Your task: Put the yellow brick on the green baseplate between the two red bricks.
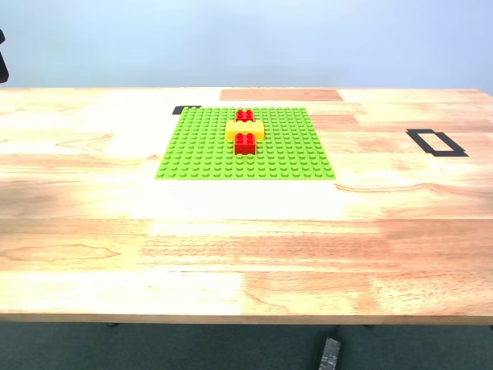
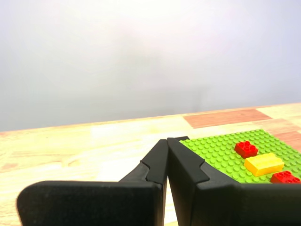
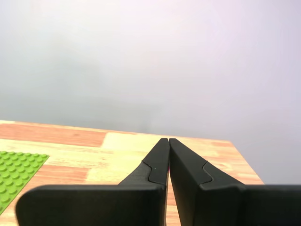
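The green baseplate point(image 1: 245, 144) lies flat toward the far middle of the wooden table. On it the yellow brick point(image 1: 245, 129) sits crosswise between the two red bricks, one behind it point(image 1: 244, 116) and one in front point(image 1: 246, 142), both touching it. The first wrist view shows the baseplate point(image 2: 221, 153), the yellow brick point(image 2: 264, 164) and both red bricks point(image 2: 246, 149) point(image 2: 285, 177) beyond my first gripper point(image 2: 167, 140), which is shut and empty, away from the plate. My second gripper point(image 3: 168, 139) is shut on nothing, with only a corner of the baseplate point(image 3: 16, 169) in sight.
A black tape rectangle point(image 1: 436, 142) marks the table at the exterior view's right, and a small black tape mark point(image 1: 186, 110) lies by the plate's far corner. A dark object point(image 1: 330, 353) lies on the floor below the table's near edge.
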Available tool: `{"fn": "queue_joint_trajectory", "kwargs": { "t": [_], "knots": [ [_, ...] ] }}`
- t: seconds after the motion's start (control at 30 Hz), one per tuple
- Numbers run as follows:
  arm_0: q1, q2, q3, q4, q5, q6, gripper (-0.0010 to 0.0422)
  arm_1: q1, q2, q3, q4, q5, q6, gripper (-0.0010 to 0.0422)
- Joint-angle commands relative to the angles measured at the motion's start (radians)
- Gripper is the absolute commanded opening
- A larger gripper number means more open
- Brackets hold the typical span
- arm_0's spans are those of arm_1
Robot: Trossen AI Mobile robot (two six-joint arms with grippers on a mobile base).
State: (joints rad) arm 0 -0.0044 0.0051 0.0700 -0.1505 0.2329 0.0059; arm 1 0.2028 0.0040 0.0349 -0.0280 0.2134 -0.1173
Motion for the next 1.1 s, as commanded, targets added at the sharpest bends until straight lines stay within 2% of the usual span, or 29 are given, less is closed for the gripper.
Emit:
{"fn": "queue_joint_trajectory", "kwargs": {
  "t": [0.03,1.1],
  "knots": [
    [0.0,0.001,0.001,-0.008,0.003,0.001,0.0,0.001,0.006,0.001,-0.001,0.0,0.0,-0.0001],
    [0.0,0.001,0.001,-0.008,0.003,0.018,0.0,0.001,0.011,0.004,-0.01,0.0,-0.006,0.0]
  ]
}}
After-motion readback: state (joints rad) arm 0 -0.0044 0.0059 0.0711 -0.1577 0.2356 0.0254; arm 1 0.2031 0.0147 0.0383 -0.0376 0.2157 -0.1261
